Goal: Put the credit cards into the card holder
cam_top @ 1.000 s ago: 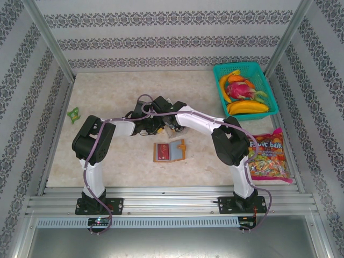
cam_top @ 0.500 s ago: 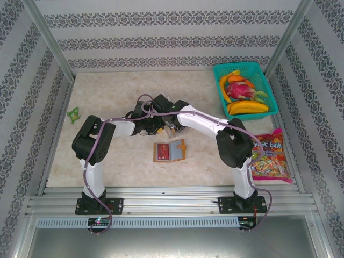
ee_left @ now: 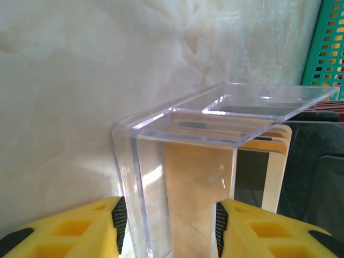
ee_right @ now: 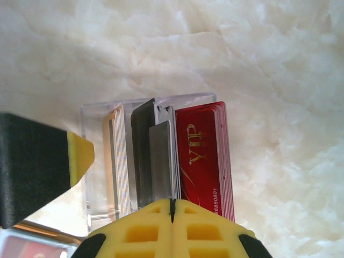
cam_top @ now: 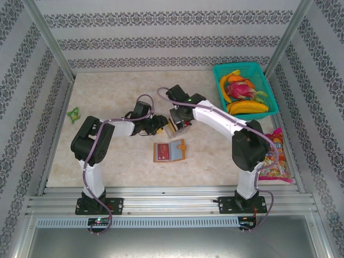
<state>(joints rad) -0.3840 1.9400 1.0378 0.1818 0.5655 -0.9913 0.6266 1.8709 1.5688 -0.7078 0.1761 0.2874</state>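
My left gripper (ee_left: 170, 223) is half open, with a small clear plastic box (ee_left: 177, 161) between its pads. In the box, credit cards stand on edge: a red VIP one (ee_right: 201, 156), a black one (ee_right: 141, 156) and tan ones (ee_right: 115, 156). From above, my right gripper (ee_right: 172, 207) is shut on a grey card (ee_right: 161, 156) that stands proud of the stack. In the top view the two grippers (cam_top: 157, 124) (cam_top: 178, 122) meet mid-table. The orange-tan card holder (cam_top: 169, 150) lies open in front of them with a red card in it.
A teal basket (cam_top: 269, 86) of fruit stands at the back right. A bright candy bag (cam_top: 269, 156) lies at the right edge near my right arm. A small green object (cam_top: 73, 113) sits at the far left.
My right arm has swung right, with its elbow further out, and its gripper has risen a little over the box. Its jaws have closed fully. The left arm holds still.
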